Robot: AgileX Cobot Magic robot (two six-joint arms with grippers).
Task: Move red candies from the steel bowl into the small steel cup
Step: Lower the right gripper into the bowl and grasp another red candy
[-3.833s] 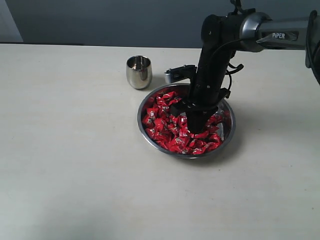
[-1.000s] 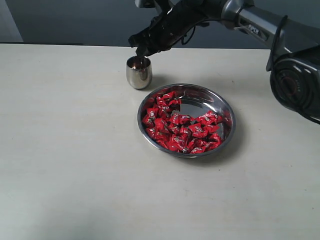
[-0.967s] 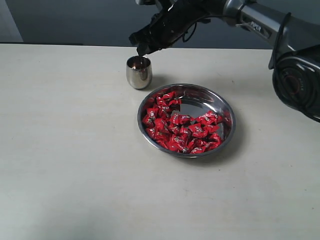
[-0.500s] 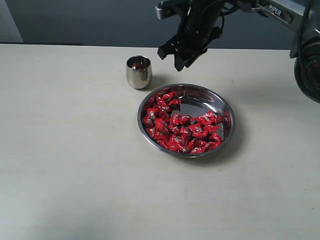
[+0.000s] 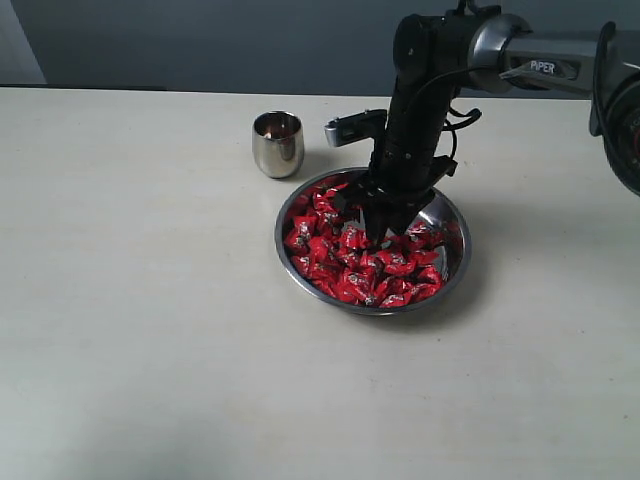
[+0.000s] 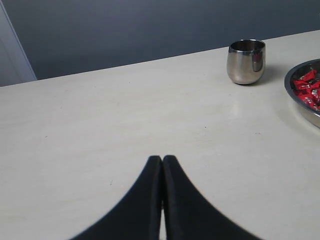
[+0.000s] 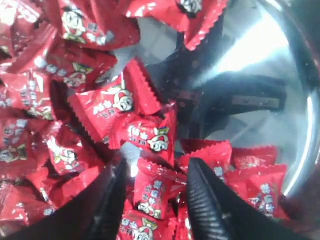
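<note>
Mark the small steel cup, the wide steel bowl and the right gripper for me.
Small rounded polished-steel cup (image 5: 277, 148): exterior view, on its side wall.
Wide shallow steel bowl (image 5: 466, 250): exterior view, on its rolled rim.
Right gripper (image 7: 157, 167): right wrist view, midway between its open black fingertips.

A: Surface?
B: Cream desk (image 5: 150, 350), plain, faint streaks, soft even light.
A: Behind it?
B: Dark grey-blue wall (image 5: 200, 40) along the far edge; pale panel (image 5: 14, 45) far left.
</note>
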